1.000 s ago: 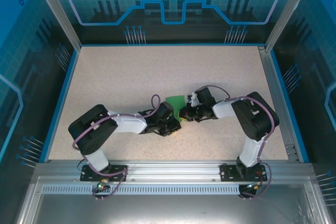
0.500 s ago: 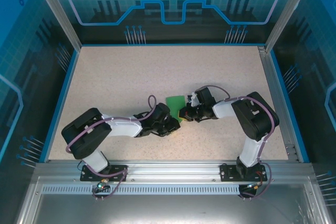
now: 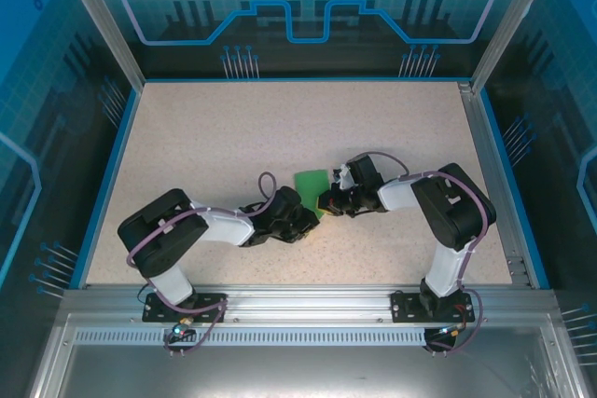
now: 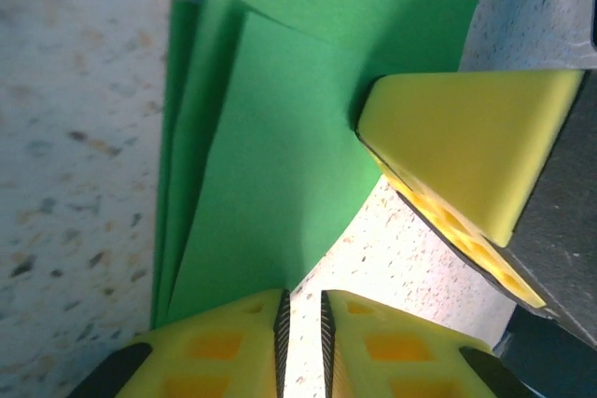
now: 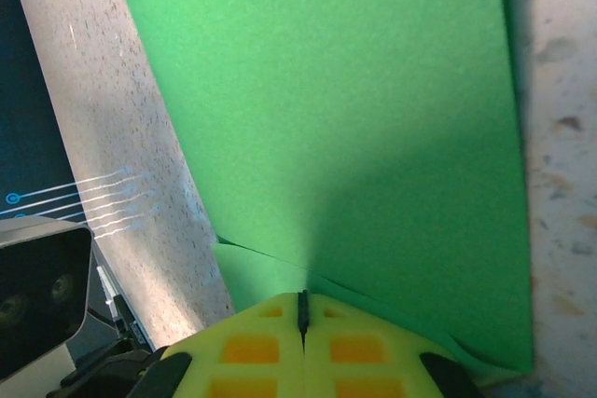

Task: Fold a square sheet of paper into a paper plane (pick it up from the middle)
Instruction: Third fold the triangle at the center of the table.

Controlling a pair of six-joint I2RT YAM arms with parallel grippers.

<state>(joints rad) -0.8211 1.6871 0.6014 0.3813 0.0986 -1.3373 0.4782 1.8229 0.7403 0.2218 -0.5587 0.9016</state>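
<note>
Left gripper point(image 4: 303, 323) backed off a bit; we see it barely ajar by the paper point(image 4: 270, 137), right gripper point(image 5: 302, 309) pinching it. Speckled table point(image 3: 233, 128), blue walls point(image 3: 308, 53).

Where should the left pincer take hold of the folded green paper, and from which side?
Take the green paper by its stacked near corner, just ahead of the left pincer, sliding in flat along the table; the right pincer holds the other side.

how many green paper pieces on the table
1: the green paper, folded in layers, mid table; more could hide under the left arm or right arm
</note>
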